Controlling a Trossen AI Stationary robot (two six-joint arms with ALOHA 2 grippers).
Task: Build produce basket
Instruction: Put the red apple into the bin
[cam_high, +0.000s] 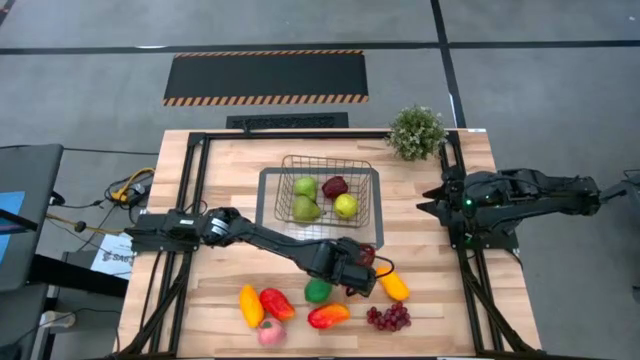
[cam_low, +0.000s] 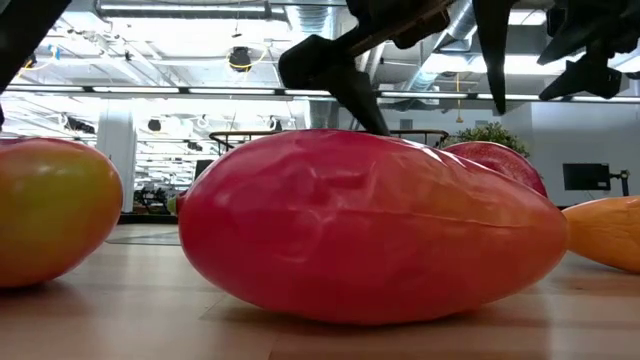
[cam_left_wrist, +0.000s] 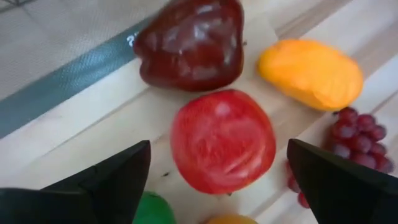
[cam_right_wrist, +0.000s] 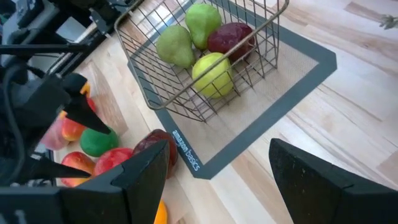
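Note:
The wire mesh basket stands on a flat grey dark-rimmed tray and holds two green pears, a maroon fruit and a yellow-green apple. The other produce lies near the table's near edge. My left gripper is open above a round red fruit, one finger on each side of it, apart from it. Around that fruit lie a maroon fruit, an orange one, purple grapes and a green one. My right gripper is open and waits at the table's right side.
Farther left near the near edge lie a yellow fruit, a red one, a pink one and a red-orange mango, which fills the low view. A bushy potted plant stands at the far right corner.

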